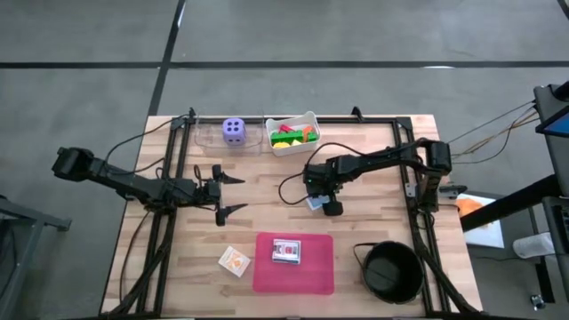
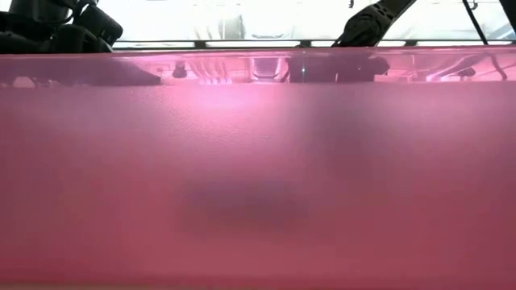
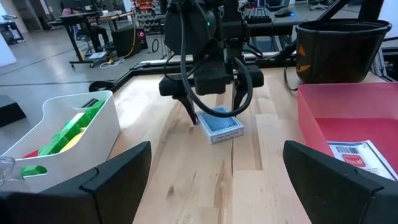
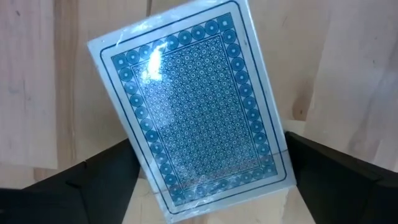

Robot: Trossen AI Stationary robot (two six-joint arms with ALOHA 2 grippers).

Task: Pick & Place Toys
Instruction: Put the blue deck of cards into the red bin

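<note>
A blue patterned card [image 4: 199, 106] lies flat on the wooden table near its middle [image 1: 313, 204]. My right gripper [image 3: 214, 115] points down over it, open, one finger on each side of the card and clear of it [image 4: 214, 186]. My left gripper [image 1: 237, 194] waits open at the table's left, facing the card. A purple die [image 1: 234, 131] sits at the far edge. Green, red and orange blocks [image 1: 293, 135] lie in the white tub [image 3: 102, 121]. A white card [image 1: 286, 252] rests on the pink mat [image 1: 311, 276]. An orange card [image 1: 235, 260] lies left of the mat.
A black bucket [image 1: 391, 271] stands at the near right, beside the mat. Black frame rails [image 1: 178, 178] run along the table's left, right and far sides. The pink mat [image 2: 258, 177] fills nearly all of the low view. Bare wood lies between the two grippers.
</note>
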